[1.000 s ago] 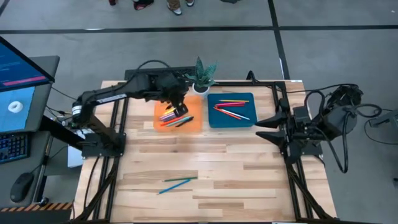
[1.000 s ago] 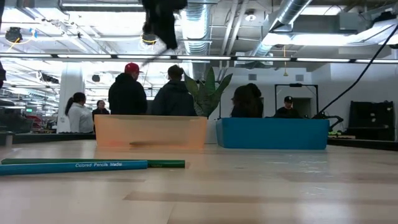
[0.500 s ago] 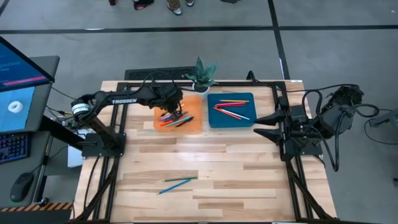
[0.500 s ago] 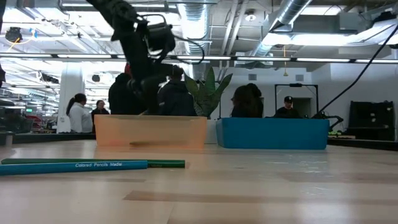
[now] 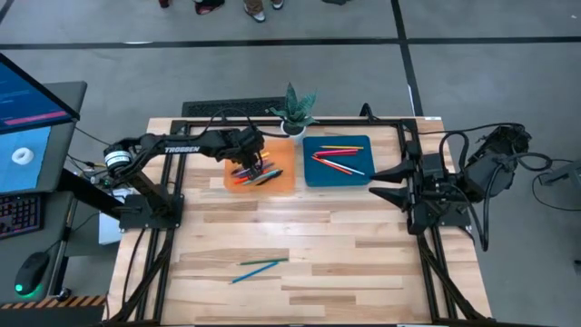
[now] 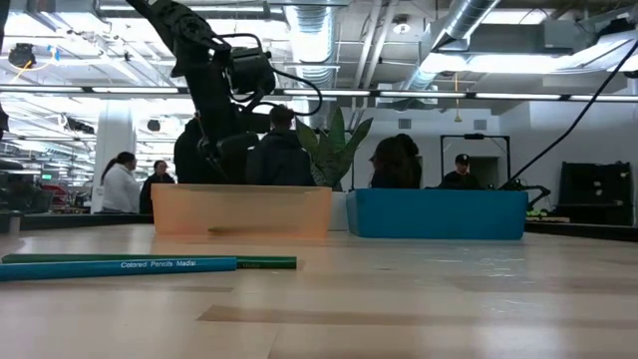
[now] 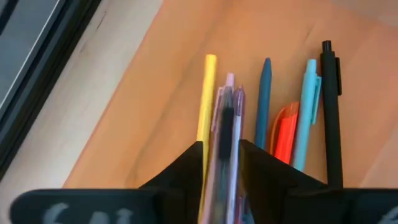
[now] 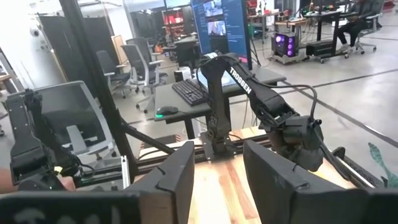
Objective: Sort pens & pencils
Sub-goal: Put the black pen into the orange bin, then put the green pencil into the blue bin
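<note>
Pale wooden slatted table (image 5: 309, 245), then flat orange rectangular tray (image 5: 285, 178) at its far side, beside flat blue rectangular tray (image 5: 313, 174) holding red, orange and white sticks. Left gripper (image 7: 221, 163) low over orange tray, fingers slightly apart around blurred purple pen (image 7: 225, 134). Best released low and parallel to neighbouring sticks. Right gripper (image 8: 219, 169) parked above table's right side, fingers apart, empty. Green and blue pencils (image 5: 257, 266) lying on near table.

Two trays side by side at the table's (image 5: 309, 245) far edge, left tray (image 5: 283, 182) under the left gripper (image 5: 251, 163), right tray (image 5: 338, 175) beside it (left holds pens, right holds coloured pencils), potted plant (image 5: 294, 111) behind them, two pencils (image 5: 258, 268) near the front, right gripper (image 5: 379, 182) at the right edge.
</note>
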{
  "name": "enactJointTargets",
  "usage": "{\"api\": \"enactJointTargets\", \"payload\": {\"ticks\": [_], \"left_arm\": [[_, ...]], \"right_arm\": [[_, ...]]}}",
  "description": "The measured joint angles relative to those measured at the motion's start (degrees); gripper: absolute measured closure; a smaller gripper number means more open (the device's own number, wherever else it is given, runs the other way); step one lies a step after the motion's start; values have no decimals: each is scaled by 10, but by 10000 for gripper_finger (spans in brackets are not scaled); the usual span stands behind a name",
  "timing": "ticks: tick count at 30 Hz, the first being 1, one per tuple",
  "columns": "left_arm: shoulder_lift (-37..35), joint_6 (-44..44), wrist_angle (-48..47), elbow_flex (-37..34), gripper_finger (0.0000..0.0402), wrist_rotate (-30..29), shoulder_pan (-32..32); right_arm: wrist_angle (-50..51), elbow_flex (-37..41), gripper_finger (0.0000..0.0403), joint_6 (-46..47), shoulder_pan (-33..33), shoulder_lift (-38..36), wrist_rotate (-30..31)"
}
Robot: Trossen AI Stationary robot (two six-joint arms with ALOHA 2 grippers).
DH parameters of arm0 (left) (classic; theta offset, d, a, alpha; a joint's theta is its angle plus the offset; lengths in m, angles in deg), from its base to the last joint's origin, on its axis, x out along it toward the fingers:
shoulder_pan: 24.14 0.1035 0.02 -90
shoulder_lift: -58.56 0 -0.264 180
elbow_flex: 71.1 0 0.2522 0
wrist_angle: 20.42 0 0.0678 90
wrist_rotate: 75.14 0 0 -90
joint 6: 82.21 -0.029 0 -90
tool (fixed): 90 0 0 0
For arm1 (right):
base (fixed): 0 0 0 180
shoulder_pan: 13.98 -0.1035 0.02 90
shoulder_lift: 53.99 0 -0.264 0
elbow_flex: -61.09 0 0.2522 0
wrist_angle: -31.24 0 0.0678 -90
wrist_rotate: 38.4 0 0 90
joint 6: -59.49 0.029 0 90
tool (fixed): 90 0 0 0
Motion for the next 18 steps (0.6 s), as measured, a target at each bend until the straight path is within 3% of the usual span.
{"api": "enactJointTargets", "payload": {"ticks": [5,12,18], "left_arm": [[0,20,-29,31,265,21,0],[-23,40,-182,204,220,130,-32],[-75,78,-270,319,223,67,-153]], "right_arm": [[0,0,242,0,0,0,-2],[0,0,241,0,-2,0,-2],[29,0,244,21,-4,0,-3]]}}
